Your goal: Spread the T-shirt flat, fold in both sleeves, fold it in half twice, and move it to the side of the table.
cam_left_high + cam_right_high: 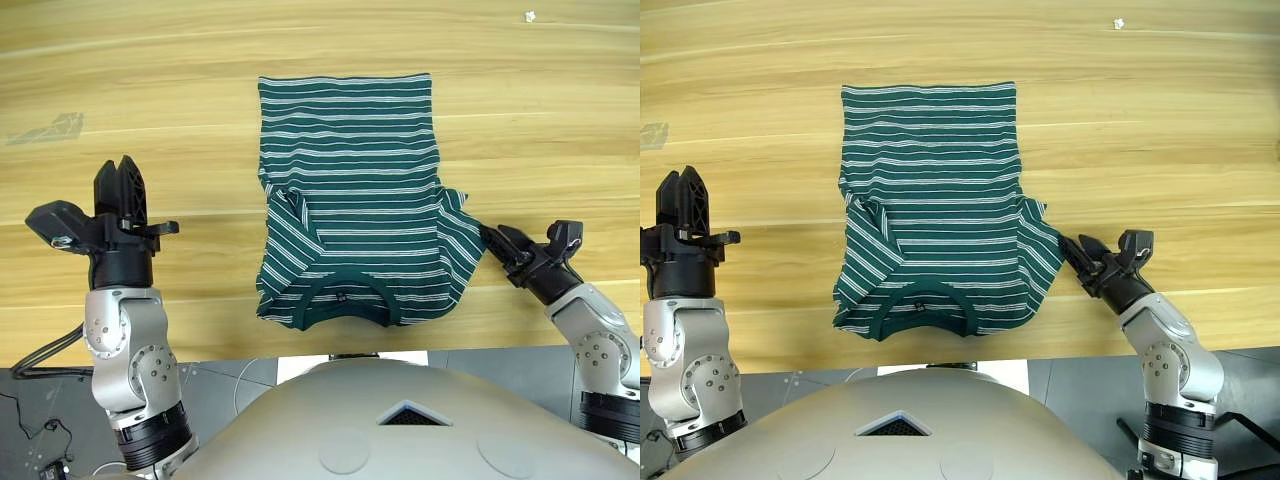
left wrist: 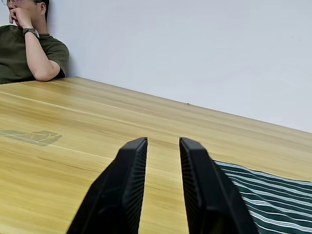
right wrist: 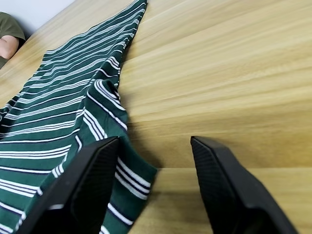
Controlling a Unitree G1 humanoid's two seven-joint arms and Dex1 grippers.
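A dark green T-shirt (image 1: 350, 150) with white stripes lies on the wooden table (image 1: 150, 80), its collar toward me. The sleeve on my left is folded in over the body (image 1: 292, 215). The other sleeve (image 1: 462, 232) sticks out to the right. My right gripper (image 1: 502, 252) lies low on the table, open, at that sleeve's edge. In the right wrist view the sleeve's hem (image 3: 139, 170) reaches into the gap beside one finger (image 3: 97, 170). My left gripper (image 1: 118, 172) is held left of the shirt and apart from it, open a little and holding nothing (image 2: 163, 144).
A small white scrap (image 1: 530, 15) lies at the far right of the table. A faint pale patch (image 1: 50, 128) marks the wood at the far left. The table's front edge (image 1: 200, 350) runs just below the collar. Bare wood lies on both sides of the shirt.
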